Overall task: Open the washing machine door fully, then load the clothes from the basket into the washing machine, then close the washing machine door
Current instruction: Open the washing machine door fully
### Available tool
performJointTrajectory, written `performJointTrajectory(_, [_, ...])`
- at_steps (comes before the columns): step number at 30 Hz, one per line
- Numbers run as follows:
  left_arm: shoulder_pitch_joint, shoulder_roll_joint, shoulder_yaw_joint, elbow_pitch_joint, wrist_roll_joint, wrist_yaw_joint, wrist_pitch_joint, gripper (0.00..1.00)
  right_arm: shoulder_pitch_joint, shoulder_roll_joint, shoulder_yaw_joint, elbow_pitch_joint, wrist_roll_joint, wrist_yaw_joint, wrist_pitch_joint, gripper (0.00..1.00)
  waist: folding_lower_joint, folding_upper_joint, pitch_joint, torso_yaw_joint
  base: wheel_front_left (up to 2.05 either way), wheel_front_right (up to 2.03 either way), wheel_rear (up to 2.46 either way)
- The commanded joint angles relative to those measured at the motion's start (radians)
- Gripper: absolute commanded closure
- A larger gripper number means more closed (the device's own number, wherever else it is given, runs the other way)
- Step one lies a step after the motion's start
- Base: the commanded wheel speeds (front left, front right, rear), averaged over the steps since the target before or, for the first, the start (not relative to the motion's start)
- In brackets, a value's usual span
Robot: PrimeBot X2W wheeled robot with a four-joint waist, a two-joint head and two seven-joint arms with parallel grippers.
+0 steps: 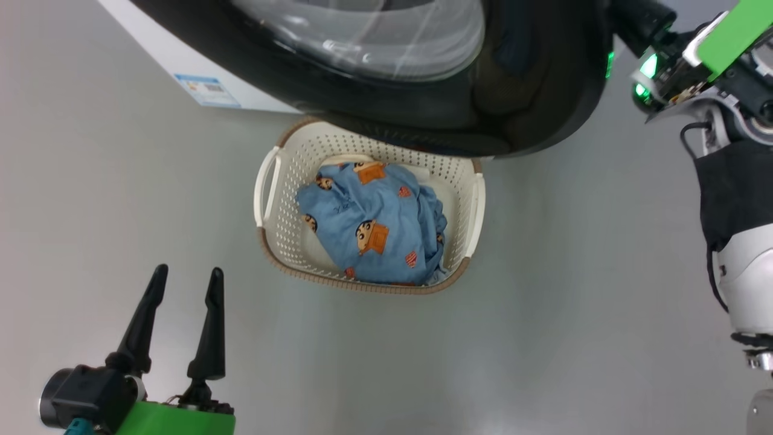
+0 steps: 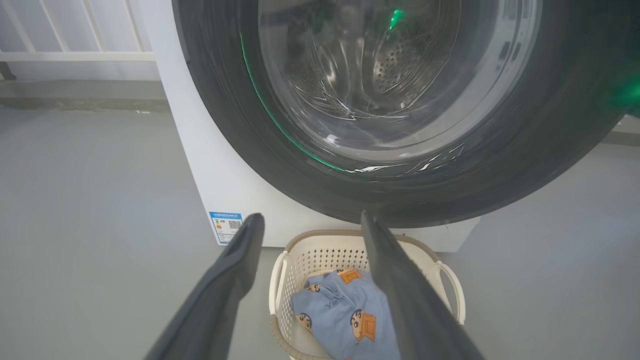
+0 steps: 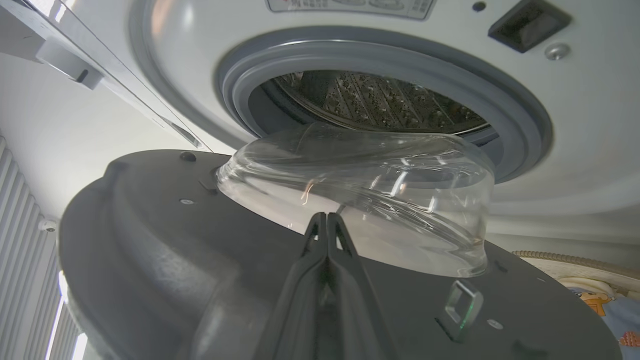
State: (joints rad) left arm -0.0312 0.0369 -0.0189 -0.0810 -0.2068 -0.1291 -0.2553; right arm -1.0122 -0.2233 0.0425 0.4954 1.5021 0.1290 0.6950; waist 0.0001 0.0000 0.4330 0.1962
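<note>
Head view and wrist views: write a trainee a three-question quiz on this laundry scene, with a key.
1. True or false: the left tool holds the clothes.
2. The clothes lie: A in the drum, B in the basket, C on the floor.
3. Fill in: the right tool is ___ (open or shut).
Key: 1 false; 2 B; 3 shut.
</note>
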Motion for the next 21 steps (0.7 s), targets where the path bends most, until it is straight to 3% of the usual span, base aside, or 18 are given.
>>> performJointTrajectory(1, [-0.008, 0.013, 0.035, -0.014, 0.003, -0.002, -0.006, 0.0, 0.032, 0.032, 0.028, -0.037, 0.008, 0.002, 0.013, 1.0, -0.0001, 0.0, -0.033, -0.022, 0.0, 0.0, 0.0])
performJointTrajectory(21, [0.038, 0.013, 0.015, 0.011, 0.018, -0.002, -0.006, 0.0, 0.221, 0.095, 0.118, -0.074, 0.032, 0.002, 0.051, 1.0, -0.0001, 0.0, -0.183, -0.065, 0.0, 0.0, 0.0])
